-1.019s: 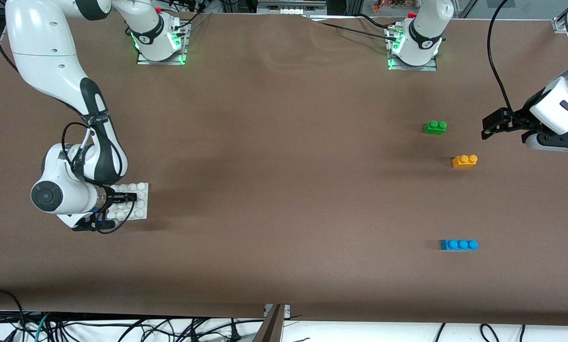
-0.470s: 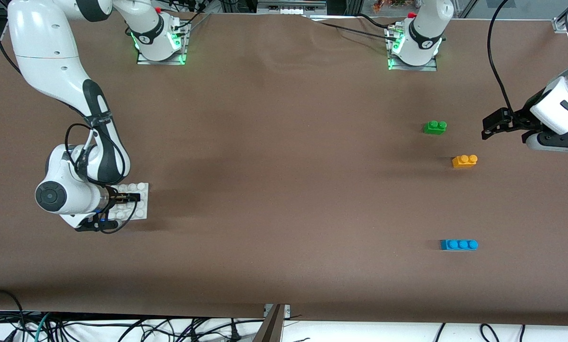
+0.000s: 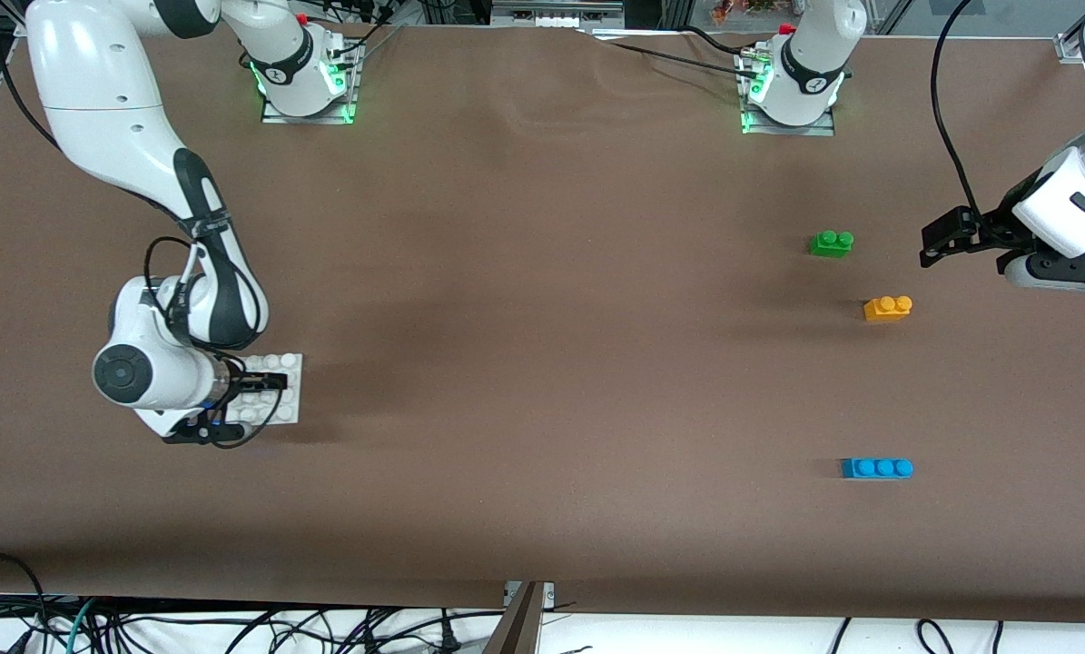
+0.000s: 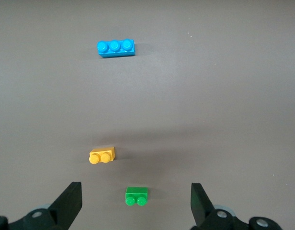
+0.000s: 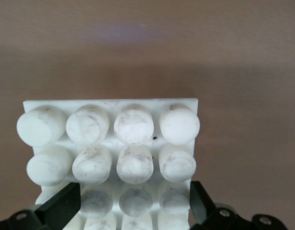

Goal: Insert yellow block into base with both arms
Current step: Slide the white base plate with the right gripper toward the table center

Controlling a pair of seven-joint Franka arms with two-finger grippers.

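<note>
The right end effector point(image 3: 265, 386) is open at the base point(image 3: 290, 392) on the tabletop point(image 3: 542, 363) — the left end effector point(image 3: 931, 245) is hanging released, over bare tabletop near the yellow block point(image 3: 887, 308).

Orange-yellow block point(image 3: 887, 308), white studded base point(image 3: 290, 377)

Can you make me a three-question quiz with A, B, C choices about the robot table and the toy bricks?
1. Which brick lies nearest the front camera?
A. green brick
B. yellow block
C. blue brick

2. How many studs does the blue brick have?
A. two
B. three
C. four

3. What is the left gripper doing?
A. open, holding nothing
B. shut on the base
C. shut on a brick

Answers:
1 C: the blue brick sits lowest, below the yellow block and green brick.
2 B: three round studs show.
3 A: the left gripper is open in the air.
</note>
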